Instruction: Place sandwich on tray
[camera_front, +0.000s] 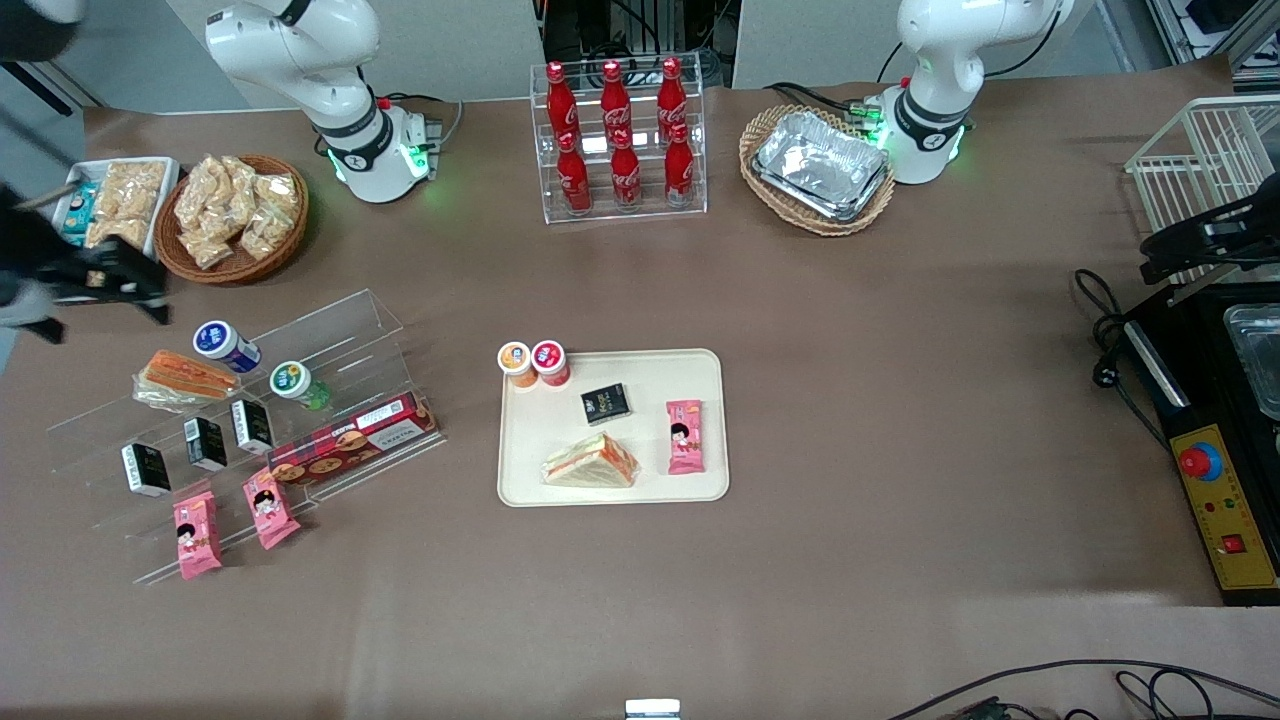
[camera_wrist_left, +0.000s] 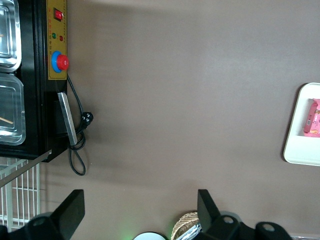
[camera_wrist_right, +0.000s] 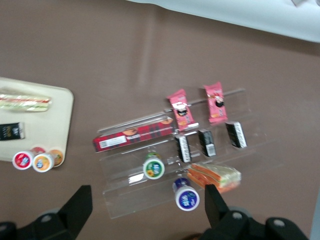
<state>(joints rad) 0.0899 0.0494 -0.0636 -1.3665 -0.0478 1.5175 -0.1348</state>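
Observation:
The sandwich (camera_front: 590, 462), a clear-wrapped wedge with pale bread and red and green filling stripes, lies flat on the cream-beige tray (camera_front: 700, 370), in the part nearer the front camera. In the right wrist view the sandwich (camera_wrist_right: 25, 102) lies on the tray (camera_wrist_right: 57, 107) too. One end of the tray (camera_wrist_left: 300, 150) shows in the left wrist view. My gripper (camera_front: 150, 300) is open and empty, raised over the working arm's end of the table, far from the tray. In the right wrist view the gripper (camera_wrist_right: 146, 197) hangs above the clear display shelf.
On the tray also lie a black packet (camera_front: 606, 403), a pink snack (camera_front: 685, 436) and two small cups (camera_front: 533, 362). The acrylic shelf (camera_front: 330, 330) holds a smaller orange sandwich (camera_front: 185, 378), cups, packets and a cookie box. A cola rack (camera_front: 618, 140), baskets and foil trays (camera_front: 820, 165) stand farther off.

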